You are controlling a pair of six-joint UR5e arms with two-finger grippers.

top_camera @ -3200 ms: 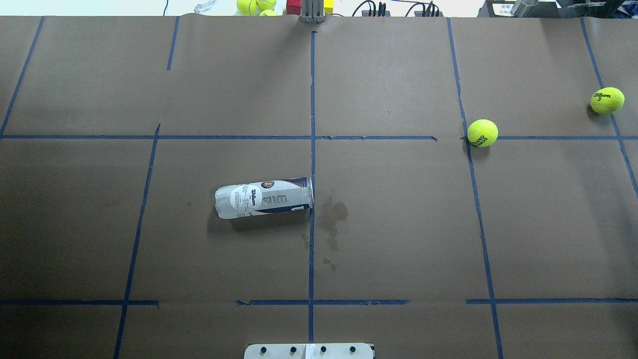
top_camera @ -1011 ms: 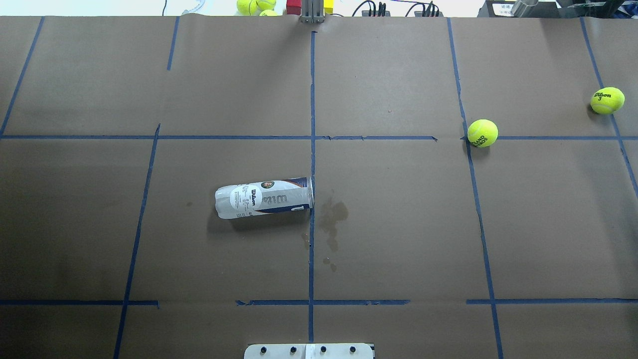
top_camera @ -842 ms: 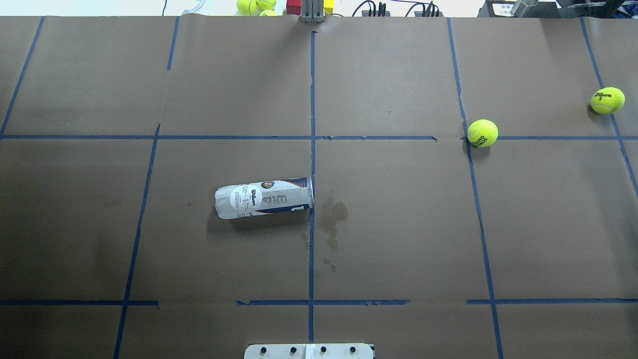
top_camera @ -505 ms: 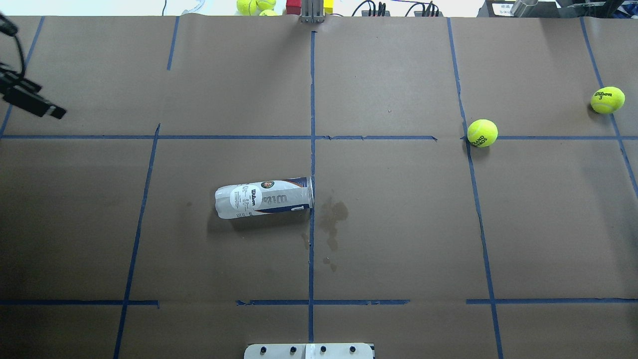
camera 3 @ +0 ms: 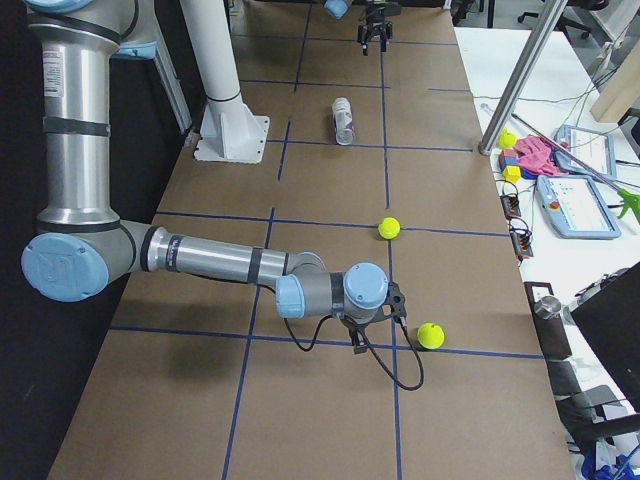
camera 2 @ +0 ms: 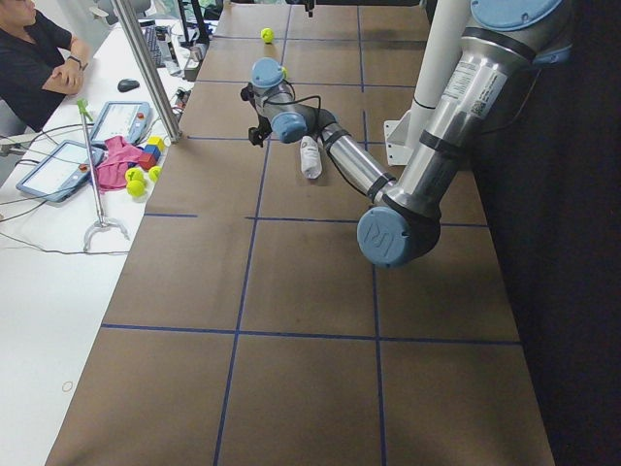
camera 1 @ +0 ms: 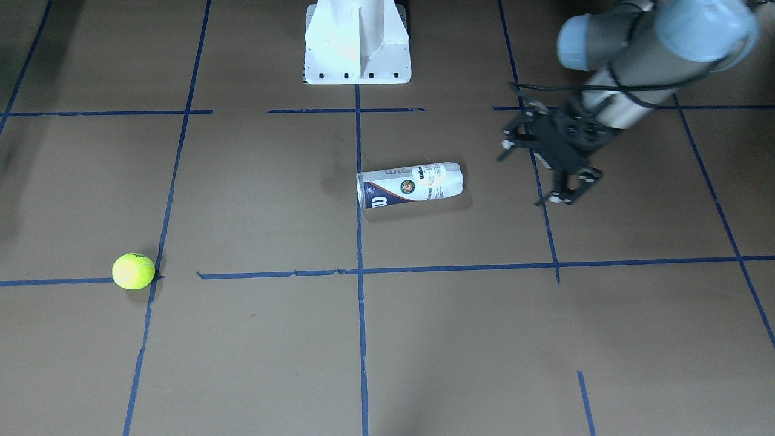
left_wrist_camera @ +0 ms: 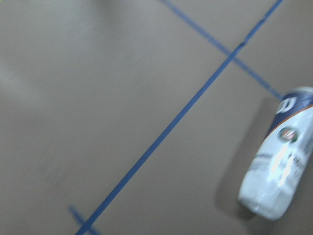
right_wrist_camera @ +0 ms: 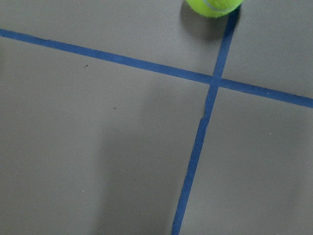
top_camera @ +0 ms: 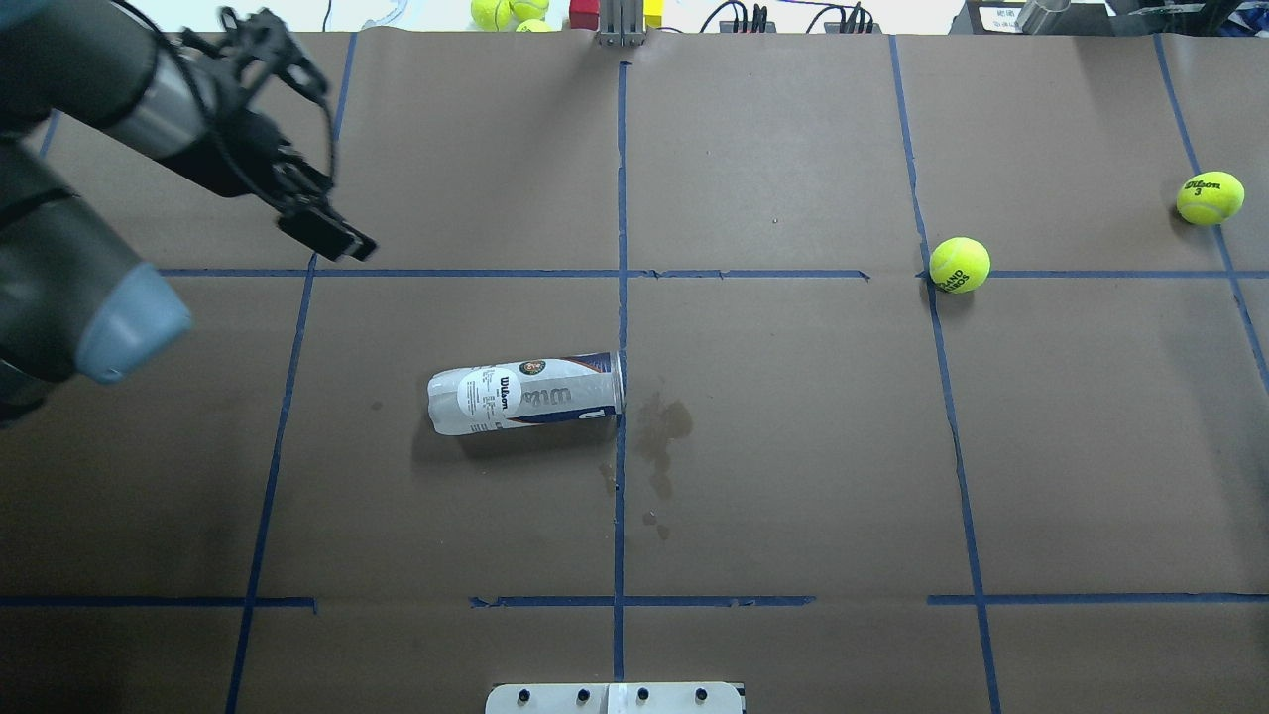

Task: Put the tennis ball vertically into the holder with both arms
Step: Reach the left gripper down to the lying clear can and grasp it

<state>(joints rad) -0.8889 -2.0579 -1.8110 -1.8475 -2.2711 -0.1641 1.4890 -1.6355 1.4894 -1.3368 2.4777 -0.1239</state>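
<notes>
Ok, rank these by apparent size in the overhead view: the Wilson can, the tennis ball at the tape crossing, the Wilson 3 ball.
1. Wilson can, clearly largest.
2. Tied: tennis ball at the tape crossing and Wilson 3 ball look alike.

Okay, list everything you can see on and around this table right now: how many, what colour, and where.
inner tennis ball: 1, yellow-green, on a tape crossing on the robot's right side
outer tennis ball: 1, yellow-green, near the table's right end
holder: 1, clear with navy and white label, lying on its side mid-table, rim at the centre line
stain: 1, dark, beside the holder's rim
tape lines: blue, a grid on the brown table
spare balls: several, yellow-green, beyond the far edge
blocks: red and yellow, beside them
operator: 1, dark shirt, at the side desk
base: 1, white, robot's edge
left hand: black, above the table, apart from the holder
right hand: black, near the outer tennis ball
</notes>
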